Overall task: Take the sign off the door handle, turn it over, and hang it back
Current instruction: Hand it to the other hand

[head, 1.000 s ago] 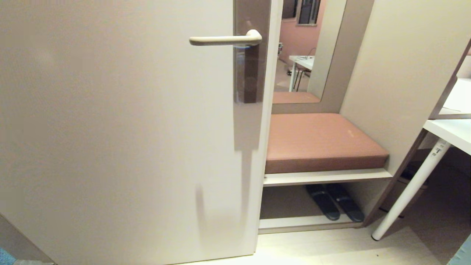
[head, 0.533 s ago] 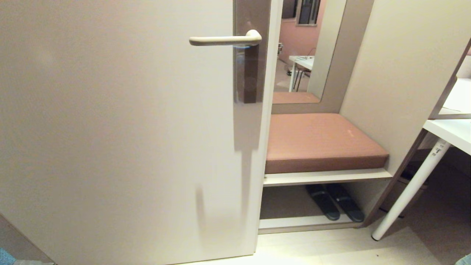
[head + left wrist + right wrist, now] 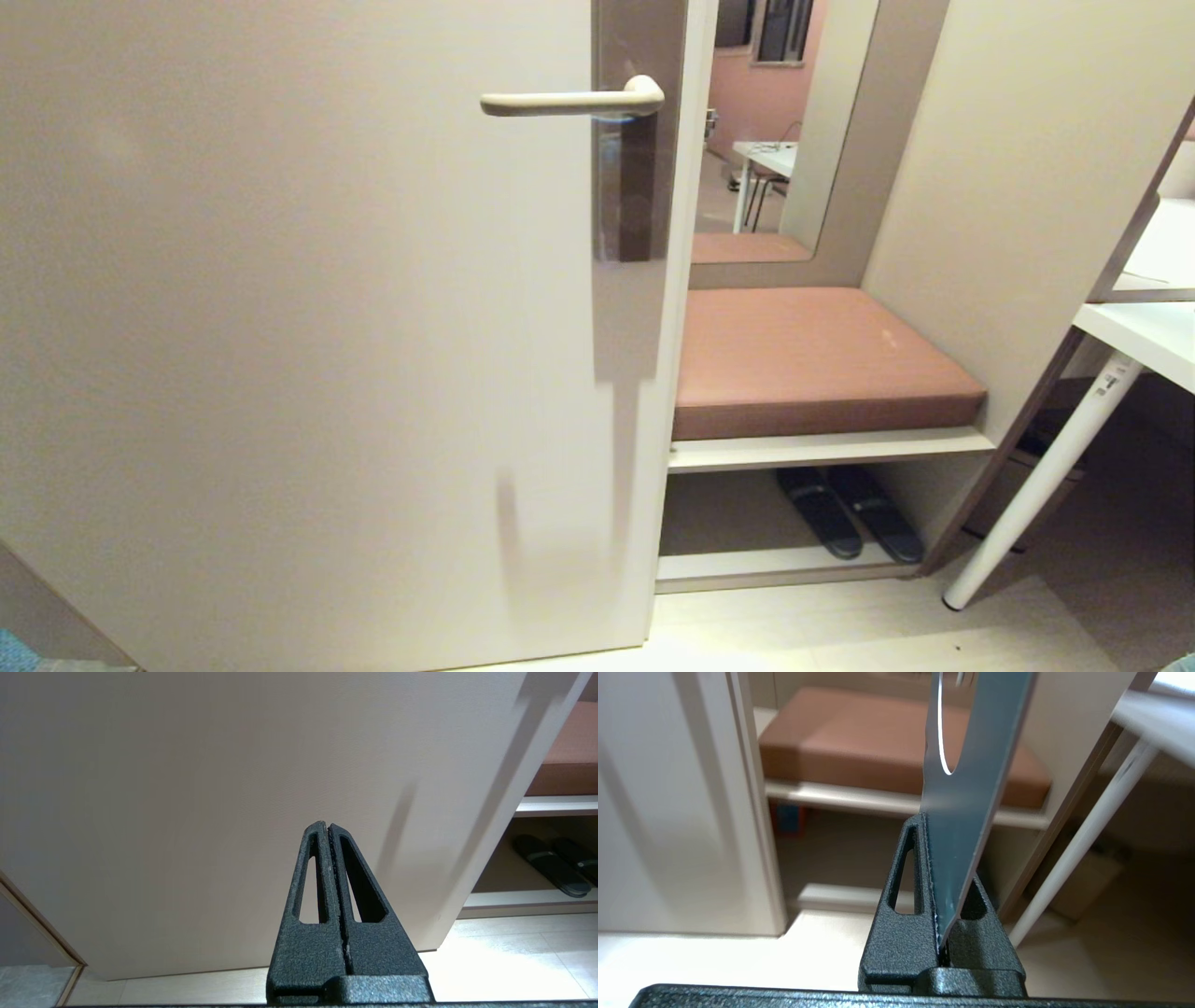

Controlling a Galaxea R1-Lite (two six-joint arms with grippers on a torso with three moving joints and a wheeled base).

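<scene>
Door handle [image 3: 569, 100] is bare: cream lever sticking out level from the tall brown backplate [image 3: 639, 131], near the door's [image 3: 280, 327] free edge, nothing hanging on it.

The sign [image 3: 971, 788] is in the right end effector [image 3: 941, 868], seen only in the right wrist view. Fingers [image 3: 906, 877] pressed together on the card's lower end, pinching it edge-on w/ the bluish face showing; card rises past the fingertips and runs out of frame. Its hole shows as a thin curved slit higher up (lettering can't be read at this angle). Behind it: brown cushion [image 3: 859, 742] on a bench shelf, white desk leg [image 3: 1083, 835], pale floor.

Left end effector [image 3: 329, 833] is low in front of the door panel, fingers [image 3: 310, 877] squeezed tight together w/ nothing between them, tips close to the door face but contact can't be told. Neither arm shows in the head view.

Head view, right of the door: open gap w/ the cushioned bench [image 3: 812, 359], a shelf under it, and a pair of dark slippers [image 3: 845, 511] side by side on the lower shelf. A mirror [image 3: 784, 131] above the bench reflects a pinkish room. White counter [image 3: 1144, 336] at far right w/ one slanted white leg [image 3: 1036, 490] down to the floor [image 3: 840, 635]. Slippers [image 3: 551, 865] also show in the left wrist view, beyond the door's bottom corner.
</scene>
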